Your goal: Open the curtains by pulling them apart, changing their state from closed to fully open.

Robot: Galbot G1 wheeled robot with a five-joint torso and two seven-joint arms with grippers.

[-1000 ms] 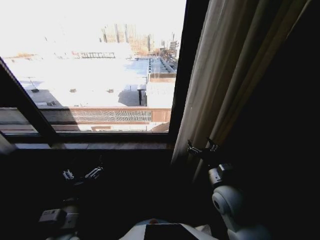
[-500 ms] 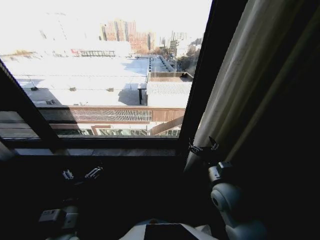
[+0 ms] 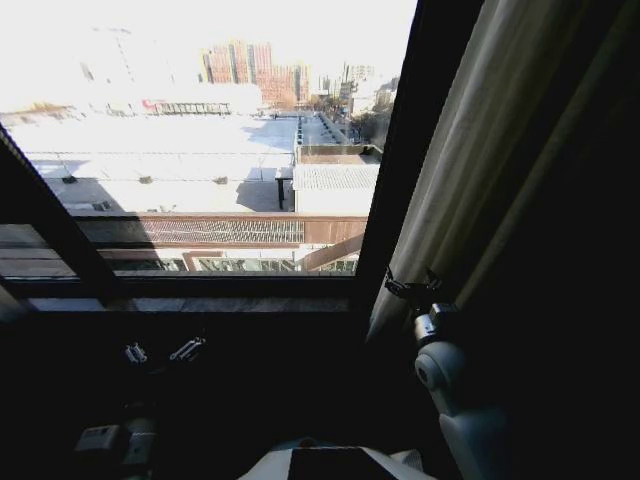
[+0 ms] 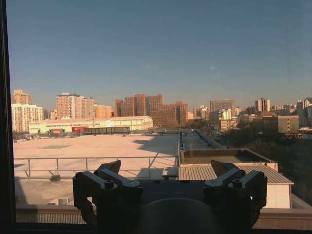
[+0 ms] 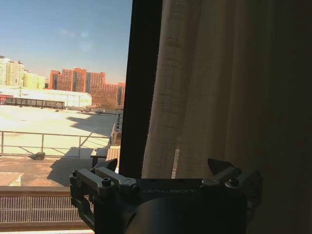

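While our right gripper (image 3: 411, 288) held its fingers (image 5: 110, 164) spread with nothing between them, it sat just at the inner edge of the curtain (image 3: 480, 170), near the panel's lower part; we could not tell from the head view whether a tip touched the cloth. In the right wrist view the pleated fabric hung just past the fingertips, beside the dark window frame (image 5: 141, 83). Our left gripper (image 3: 160, 351) waited low in the shadow under the sill (image 3: 190, 303), well apart from the curtain, its fingers (image 4: 108, 166) likewise parted and empty, facing the bare glass. The curtain stood bunched at the right of the window, and the pane to its left lay uncovered.
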